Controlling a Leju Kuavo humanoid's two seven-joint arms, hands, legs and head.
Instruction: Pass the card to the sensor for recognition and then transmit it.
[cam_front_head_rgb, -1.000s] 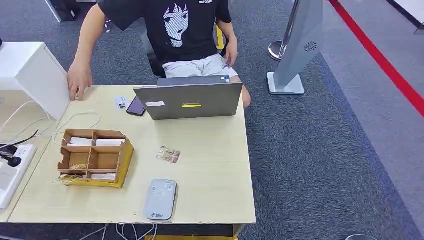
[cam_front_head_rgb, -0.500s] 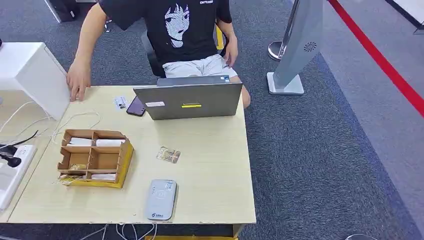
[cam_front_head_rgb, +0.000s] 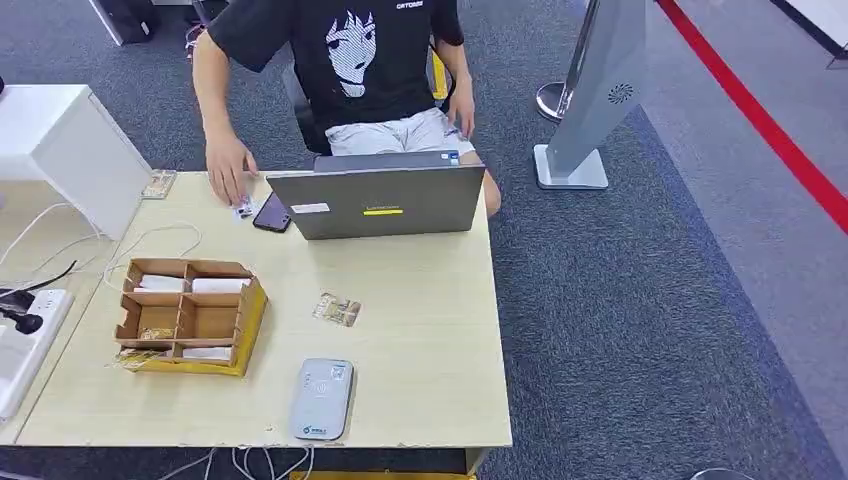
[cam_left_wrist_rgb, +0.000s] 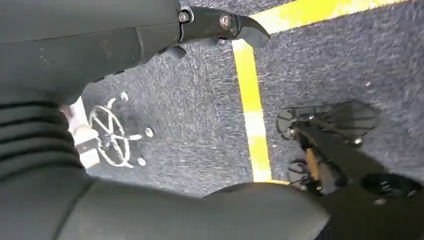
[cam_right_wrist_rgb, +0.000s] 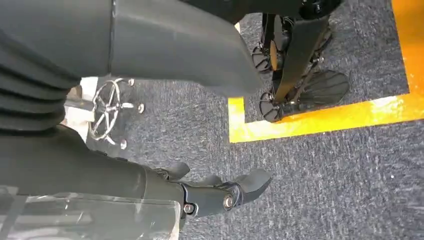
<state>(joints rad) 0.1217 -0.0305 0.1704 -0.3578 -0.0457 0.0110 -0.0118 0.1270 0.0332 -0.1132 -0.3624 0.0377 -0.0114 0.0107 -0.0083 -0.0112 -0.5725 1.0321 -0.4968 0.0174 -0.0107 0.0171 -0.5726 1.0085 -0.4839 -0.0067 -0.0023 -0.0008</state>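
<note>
my left robot hand (cam_left_wrist_rgb: 150, 35) and my right robot hand (cam_right_wrist_rgb: 165, 165) both hang over the carpet, fingers apart and holding nothing. the card (cam_front_head_rgb: 337, 310) lies on the surface (cam_front_head_rgb: 430, 330) between the laptop (cam_front_head_rgb: 385, 203) and the grey sensor (cam_front_head_rgb: 321, 399), just beside the cardboard tray (cam_front_head_rgb: 190, 315).

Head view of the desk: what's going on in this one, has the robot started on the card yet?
Not yet. Both arms hang by the robot's sides; the left hand and right hand hold nothing, fingers apart above the carpet. The card lies on the table, apart from the grey sensor near the front edge. A person's hand rests on a small card beside the phone, left of the laptop.
</note>
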